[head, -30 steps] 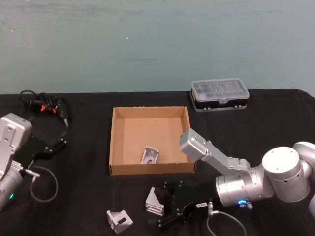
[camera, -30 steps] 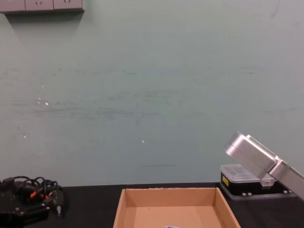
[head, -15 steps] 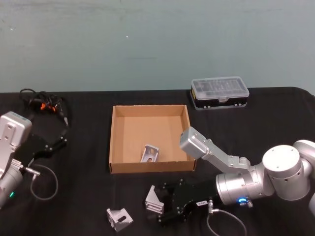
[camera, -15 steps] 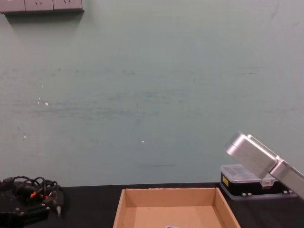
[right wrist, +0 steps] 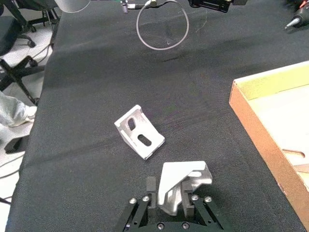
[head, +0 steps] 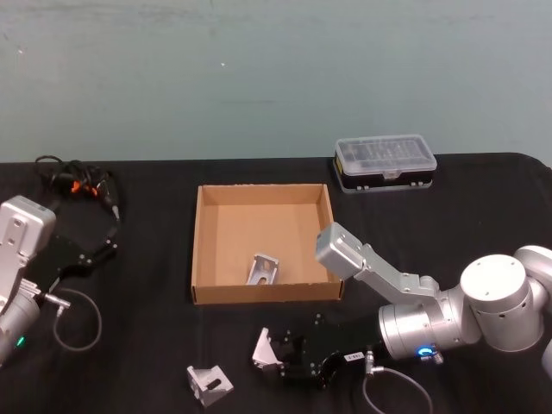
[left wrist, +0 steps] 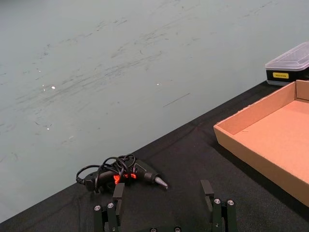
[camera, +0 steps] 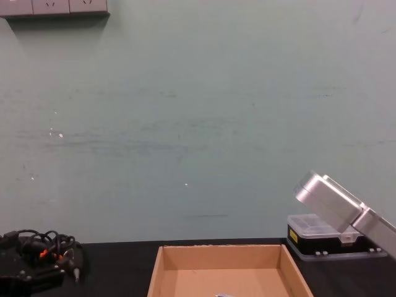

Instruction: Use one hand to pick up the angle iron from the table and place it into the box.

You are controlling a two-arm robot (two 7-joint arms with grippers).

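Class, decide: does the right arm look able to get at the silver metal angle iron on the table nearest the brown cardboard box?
Probably yes: the right pincer grips that silver metal angle iron, nothing standing between them.

your right arm (head: pixel 493 302): silver joints, blue ring (head: pixel 423 352); right gripper (head: pixel 287 362) black w/ white label (head: pixel 352 356). left arm (head: pixel 21 231) silver, grey cable (head: pixel 86 321).

The table (head: pixel 155 345) surface is matt black and cloth-like, the box (head: pixel 259 293) plain brown cardboard, the angle iron (right wrist: pixel 181 181) dull silver metal, the case (head: pixel 385 159) black plastic, clear-lidded.
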